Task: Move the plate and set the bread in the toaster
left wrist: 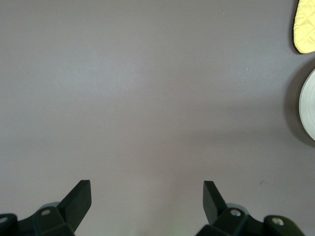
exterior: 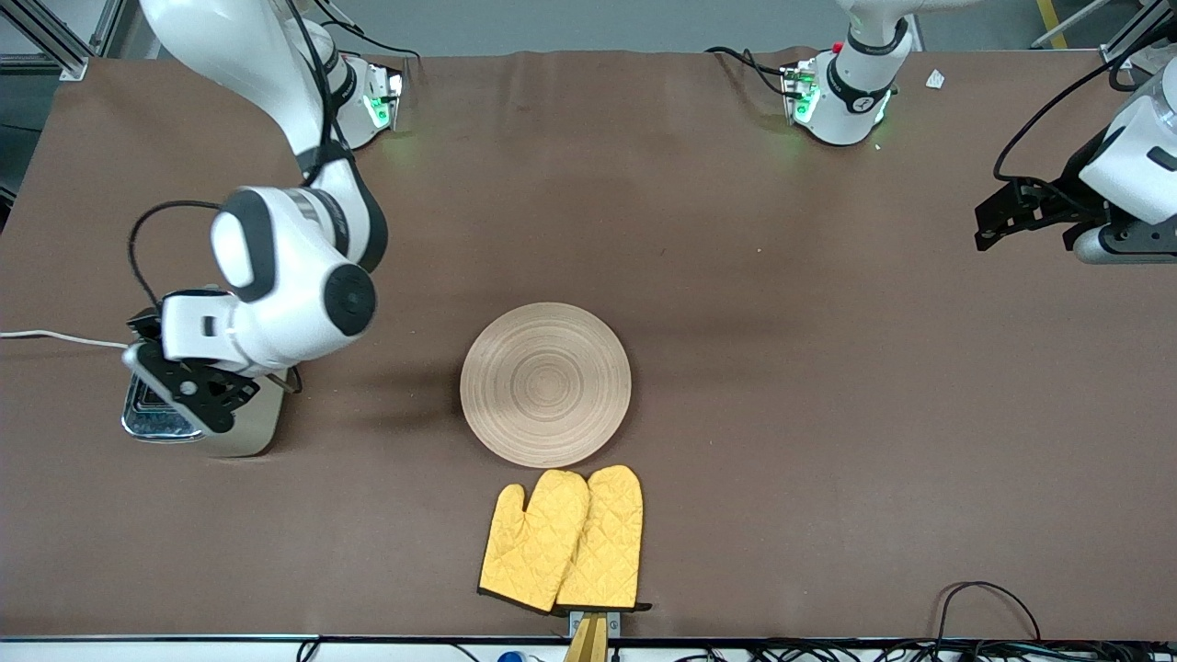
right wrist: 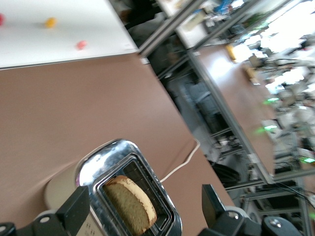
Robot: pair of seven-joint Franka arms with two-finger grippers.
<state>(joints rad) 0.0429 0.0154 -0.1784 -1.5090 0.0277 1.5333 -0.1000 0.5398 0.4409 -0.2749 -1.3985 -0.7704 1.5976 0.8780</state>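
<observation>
One bread slice (right wrist: 130,204) stands in the toaster (right wrist: 106,162) slot; light, crumbly, pinch top crust only. Right gripper (right wrist: 142,206) open over toaster; left gripper (left wrist: 146,199) open, waiting. Plate (exterior: 545,384) mid-table.

no readable text, labels or numbers

White glossy arm shells, black joint rings, black cables, green base lights.
</observation>
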